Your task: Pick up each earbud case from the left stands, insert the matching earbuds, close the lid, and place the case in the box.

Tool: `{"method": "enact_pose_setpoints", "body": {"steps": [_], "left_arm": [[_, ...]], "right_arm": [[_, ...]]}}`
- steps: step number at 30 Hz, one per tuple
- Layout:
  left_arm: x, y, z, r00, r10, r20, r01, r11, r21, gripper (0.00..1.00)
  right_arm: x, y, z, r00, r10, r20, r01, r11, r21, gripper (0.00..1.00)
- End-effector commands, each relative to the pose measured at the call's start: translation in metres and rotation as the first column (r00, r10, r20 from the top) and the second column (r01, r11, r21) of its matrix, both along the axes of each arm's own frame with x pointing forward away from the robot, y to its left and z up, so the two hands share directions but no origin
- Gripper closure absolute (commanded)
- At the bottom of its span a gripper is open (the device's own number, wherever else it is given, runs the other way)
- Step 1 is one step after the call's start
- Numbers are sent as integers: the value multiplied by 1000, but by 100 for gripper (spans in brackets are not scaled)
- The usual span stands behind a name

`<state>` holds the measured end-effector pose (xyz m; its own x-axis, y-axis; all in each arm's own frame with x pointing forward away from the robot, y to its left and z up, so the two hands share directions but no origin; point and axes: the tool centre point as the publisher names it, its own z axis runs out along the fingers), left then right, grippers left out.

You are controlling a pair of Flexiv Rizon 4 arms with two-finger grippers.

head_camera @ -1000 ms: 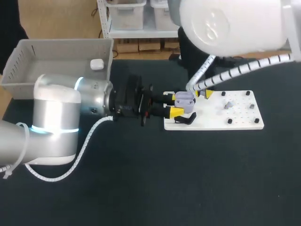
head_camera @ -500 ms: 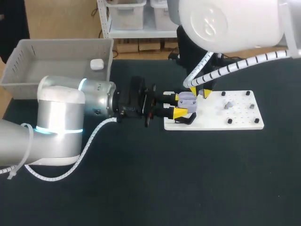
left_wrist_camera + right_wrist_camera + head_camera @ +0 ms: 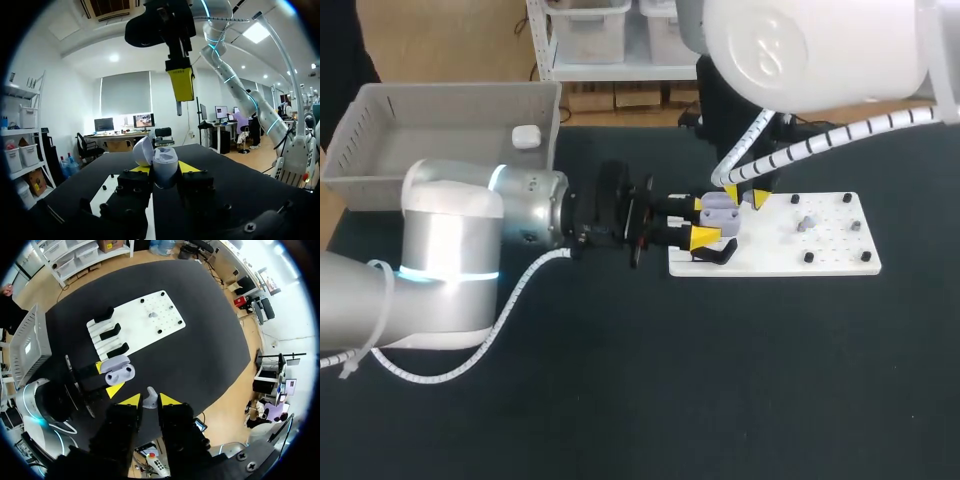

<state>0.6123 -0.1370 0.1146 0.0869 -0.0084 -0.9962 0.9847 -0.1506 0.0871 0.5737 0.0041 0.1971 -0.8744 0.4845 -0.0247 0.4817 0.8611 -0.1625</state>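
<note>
Closest in, my left gripper (image 3: 165, 170) is clamped narrow on the base of the lavender earbud case (image 3: 161, 164), one yellow tip on each side. The lid stands open and tilts back. In the head view the case sits just right of centre, over the left edge of the white pegboard plate (image 3: 775, 245).

My right gripper (image 3: 150, 401) hangs just above the case, pinched nearly closed on a small grey earbud (image 3: 149, 394), which pokes out between the tips.

I judge the case to be light, rigid moulded plastic, rounded like a pebble with a smooth satin skin. It could slip or roll if I squeeze on the curve. The safest hold is across the flatter flanks of the base, below the hinge, leaving the lid free. The hinge looks like the weak part, so the lid wants a gentle push rather than a snap. The earbud is tiny and glossy and would twist easily, so a grip on its stem seems best.

Further out, black wedge-shaped stands (image 3: 716, 254) rise from the plate's left end. The plate is flat and matte, dotted with holes and a few black pegs. A small grey piece (image 3: 804, 222), likely the other earbud, sits right of centre.

Farthest, in the upper left of the frame, the grey slotted plastic box (image 3: 380, 105) holds one closed white case (image 3: 526, 136).
</note>
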Motion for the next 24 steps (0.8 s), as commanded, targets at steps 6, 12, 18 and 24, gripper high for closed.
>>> {"method": "enact_pose_setpoints", "body": {"steps": [6, 12, 18, 24], "left_arm": [[1, -1, -1, 1000, 0, 1, 0, 1000, -2, 100], [1, -1, -1, 1000, 0, 1, 0, 1000, -2, 100], [1, -1, -1, 1000, 0, 1, 0, 1000, -2, 100], [1, -1, -1, 1000, 0, 1, 0, 1000, -2, 100]], "right_arm": [[0, 17, 9, 992, -99, 77, 102, 994, -27, 100], [-2, 33, 14, 961, -248, 120, 252, 968, -17, 100], [-1, 35, 8, 922, -374, 104, 373, 927, 26, 100], [2, 39, 3, 914, -393, 101, 394, 919, 6, 100]]}}
